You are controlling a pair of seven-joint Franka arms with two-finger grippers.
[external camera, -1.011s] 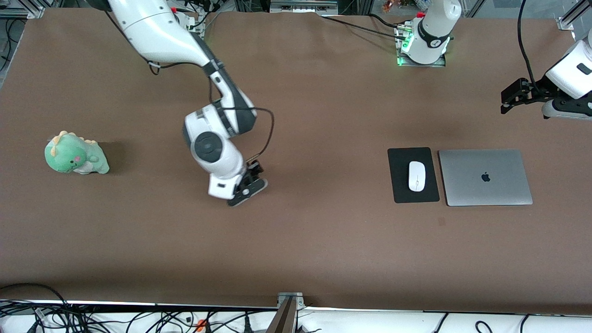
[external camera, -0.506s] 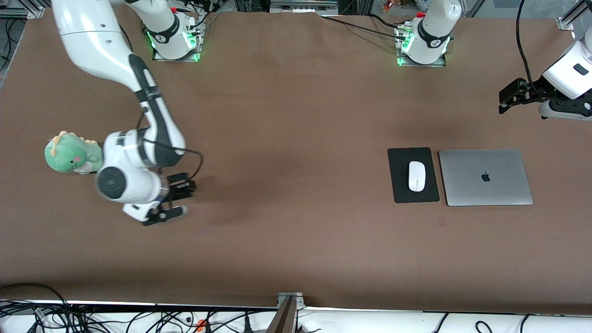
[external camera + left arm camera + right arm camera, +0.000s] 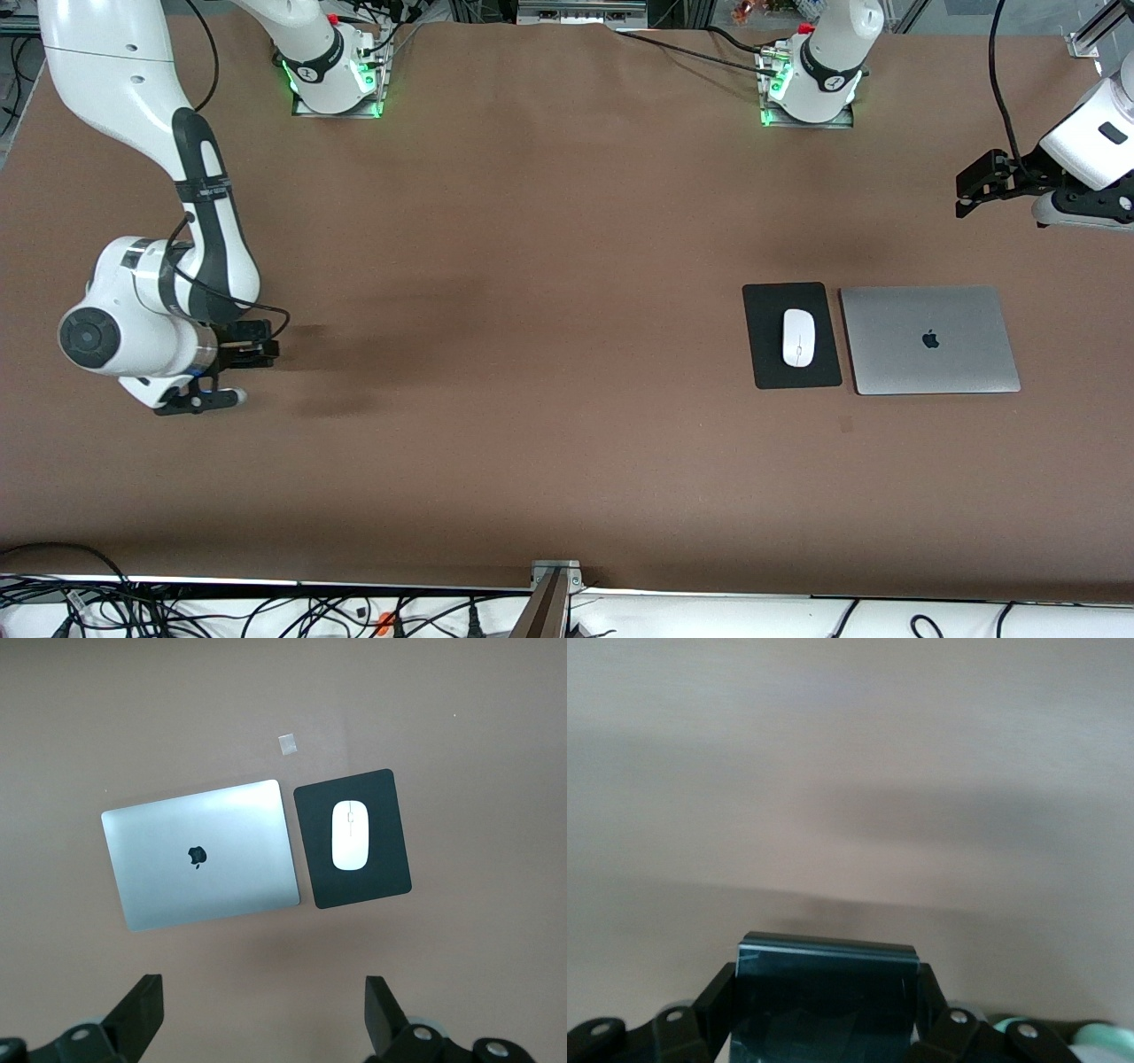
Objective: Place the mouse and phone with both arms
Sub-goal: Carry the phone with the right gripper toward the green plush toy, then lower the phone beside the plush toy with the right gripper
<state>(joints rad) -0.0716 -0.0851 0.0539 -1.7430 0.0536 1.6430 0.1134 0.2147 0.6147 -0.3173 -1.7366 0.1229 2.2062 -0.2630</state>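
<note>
The white mouse (image 3: 798,337) (image 3: 351,835) lies on a black mouse pad (image 3: 766,354) (image 3: 390,868) toward the left arm's end of the table. My left gripper (image 3: 970,190) (image 3: 263,1014) hangs open and empty above the bare table past the laptop, looking down on it. At the right arm's end of the table, my right gripper (image 3: 202,399) (image 3: 826,988) is low over the table. It is shut on the black phone (image 3: 826,992), held flat between both fingers (image 3: 719,1001).
A closed silver laptop (image 3: 930,339) (image 3: 202,855) lies beside the mouse pad. In the right wrist view a sliver of a green plush toy (image 3: 1103,1034) shows by the gripper; in the front view the right arm hides it. A small tape mark (image 3: 846,425) sits nearer the camera.
The right arm has swung from the middle of the table to its own end, carrying the phone, and now covers the green plush toy. The left arm has barely moved.
</note>
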